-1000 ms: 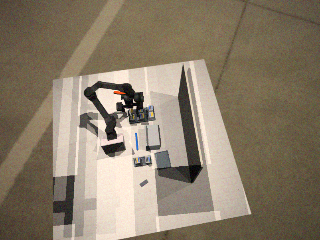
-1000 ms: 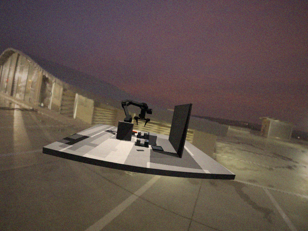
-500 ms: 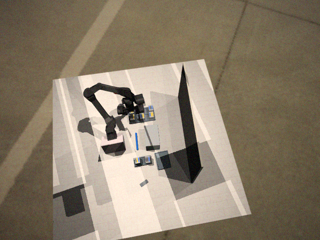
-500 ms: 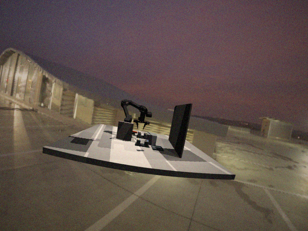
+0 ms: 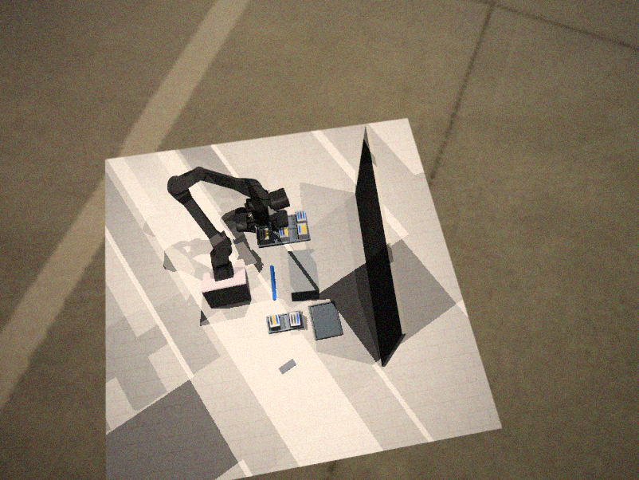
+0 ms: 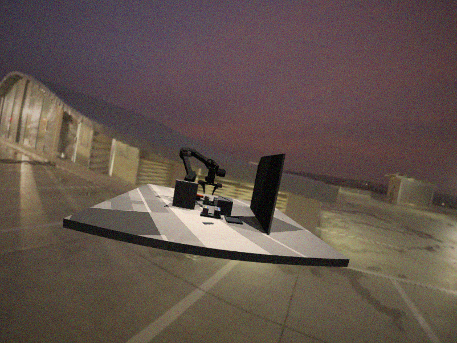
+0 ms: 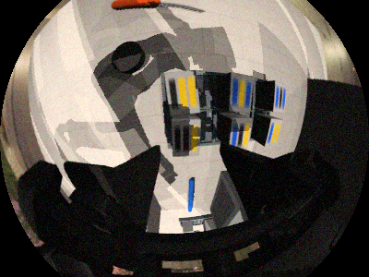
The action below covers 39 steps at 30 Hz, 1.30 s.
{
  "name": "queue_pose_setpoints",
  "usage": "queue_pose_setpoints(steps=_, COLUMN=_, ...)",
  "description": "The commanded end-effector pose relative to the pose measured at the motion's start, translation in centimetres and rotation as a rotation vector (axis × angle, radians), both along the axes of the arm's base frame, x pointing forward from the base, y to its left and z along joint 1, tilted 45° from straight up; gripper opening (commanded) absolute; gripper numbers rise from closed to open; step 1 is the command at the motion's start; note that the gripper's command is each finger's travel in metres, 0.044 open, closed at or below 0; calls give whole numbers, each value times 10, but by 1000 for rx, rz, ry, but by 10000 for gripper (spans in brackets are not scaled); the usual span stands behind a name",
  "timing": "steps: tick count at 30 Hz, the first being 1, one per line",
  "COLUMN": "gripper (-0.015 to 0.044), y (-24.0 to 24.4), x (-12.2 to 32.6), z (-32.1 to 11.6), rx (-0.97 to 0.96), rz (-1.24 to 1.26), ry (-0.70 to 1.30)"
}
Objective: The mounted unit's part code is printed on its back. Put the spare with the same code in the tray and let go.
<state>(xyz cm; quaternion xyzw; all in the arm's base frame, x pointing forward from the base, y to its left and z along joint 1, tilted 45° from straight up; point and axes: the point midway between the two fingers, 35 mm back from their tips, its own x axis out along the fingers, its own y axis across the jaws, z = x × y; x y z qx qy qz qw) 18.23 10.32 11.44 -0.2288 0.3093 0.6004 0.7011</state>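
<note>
Hovering my hand (image 5: 264, 227), part-spread and holding nothing, over the rack of spares (image 5: 296, 230) on the worktop (image 5: 170, 371), I judge it pre-narrowed for one spare, tray (image 5: 325, 320) well apart.

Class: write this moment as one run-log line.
gripper: open, empty | position: above rack of spares | tray: holds nothing

Top: high, far, downward. Exterior: low, distant, sideways. Wrist: close, downward fisheye.
</note>
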Motion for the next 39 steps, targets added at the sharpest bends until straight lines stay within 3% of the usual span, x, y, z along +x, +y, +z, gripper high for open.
queue_pose_setpoints(steps=1, gripper=300, y=4, x=0, z=-7, rx=-5, rz=-1, ry=10)
queue_pose_setpoints(steps=39, gripper=300, y=43, x=1, z=-42, rx=10, rz=-3, ry=8)
